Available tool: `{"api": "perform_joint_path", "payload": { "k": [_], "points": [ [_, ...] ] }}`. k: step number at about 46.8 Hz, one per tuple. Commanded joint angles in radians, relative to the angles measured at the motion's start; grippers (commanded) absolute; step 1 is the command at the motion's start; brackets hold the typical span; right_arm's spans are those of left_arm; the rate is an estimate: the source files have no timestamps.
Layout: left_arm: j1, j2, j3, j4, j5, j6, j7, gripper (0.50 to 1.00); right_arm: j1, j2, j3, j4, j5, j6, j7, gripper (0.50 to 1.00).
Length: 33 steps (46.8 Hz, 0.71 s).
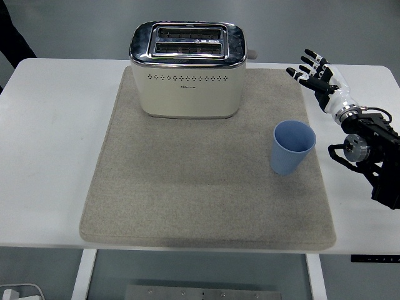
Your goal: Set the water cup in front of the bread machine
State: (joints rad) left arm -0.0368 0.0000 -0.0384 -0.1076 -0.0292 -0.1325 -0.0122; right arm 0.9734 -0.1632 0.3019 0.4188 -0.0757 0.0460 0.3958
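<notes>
Head view: your right hand (pixel 317 74) hovers with fingers spread, holding nothing. Cup (pixel 292 147) stands upright on the mat (pixel 187 200), near, below-left of that hand, well right of the toaster (pixel 187 69). Left arm's out of view; right holds still.

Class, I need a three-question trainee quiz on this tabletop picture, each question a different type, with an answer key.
1. True or false: the blue cup lies on its side.
2. The right hand is: A) gripping the cup B) open, apart from the cup C) on the toaster.
3. Fill in: cup and toaster both stand on the grey ____.

Key: 1 false; 2 B; 3 mat.
</notes>
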Motion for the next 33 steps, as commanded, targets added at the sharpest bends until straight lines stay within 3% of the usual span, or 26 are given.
{"api": "perform_joint_path", "payload": {
  "k": [1,33],
  "points": [
    [0.000,0.000,0.000,0.000,0.000,0.001,0.000,1.000,-0.001,-0.001,0.000,0.000,0.002,0.000,0.000,0.938],
    [0.000,0.000,0.000,0.000,0.000,0.001,0.000,1.000,-0.002,0.002,0.002,0.005,0.080,-0.014,0.009,0.938]
  ]
}}
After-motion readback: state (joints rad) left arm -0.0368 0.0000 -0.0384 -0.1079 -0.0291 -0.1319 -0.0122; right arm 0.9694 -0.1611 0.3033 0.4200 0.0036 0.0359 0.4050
